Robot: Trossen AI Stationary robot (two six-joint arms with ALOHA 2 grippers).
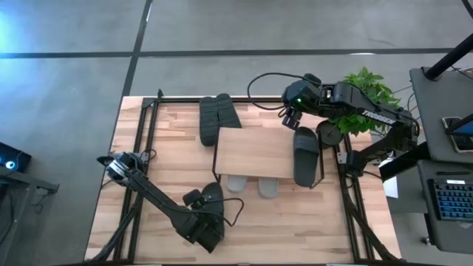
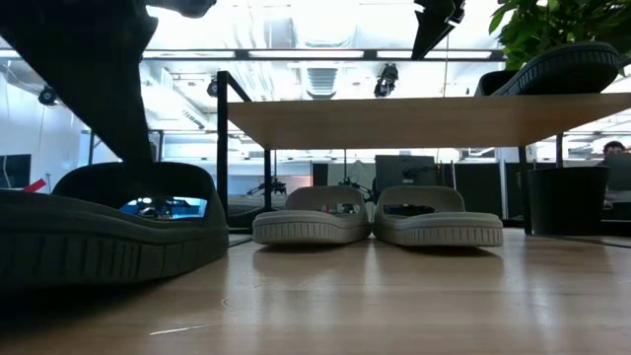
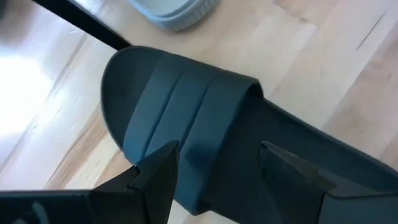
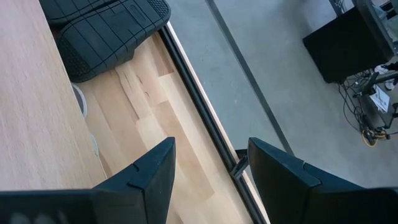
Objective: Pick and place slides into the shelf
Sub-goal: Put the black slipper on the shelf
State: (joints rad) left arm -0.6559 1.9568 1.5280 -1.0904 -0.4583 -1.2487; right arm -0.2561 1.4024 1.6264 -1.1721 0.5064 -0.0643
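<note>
**Ana:** Wooden tabletop (image 1: 170, 140), grey floor all round it. So where do the sandals stand?

**Ben:** Two light grey sandals (image 1: 251, 185) sit side by side on the lower level of the shelf (image 1: 251, 151), heels poking out from under the top board. One dark sandal (image 1: 305, 155) lies across the shelf's right end. Two more dark ones (image 1: 219, 118) lie sole-up, packed together on the table at the shelf's far left corner. The last dark sandal (image 1: 211, 196) is alone on the table in front of the shelf.

**Ana:** And the arms?

**Ben:** The left gripper (image 3: 214, 168) hangs just over that lone sandal, fingers spread apart on either side of the wide strap, holding nothing. Straddling the strap makes sense: it is the raised part, the easiest to pinch.

**Ana:** The right one?

**Ben:** The right gripper (image 1: 290, 114) is up by the shelf's far right corner, fingers apart and empty. Its camera looks past them at the table edge and the two upturned sandals.

**Ana:** So how far along?

**Ben:** I'd say halfway: three on the shelf, three on the table. The pale pair fills the middle below, so space looks to remain beside it and on top.
</note>
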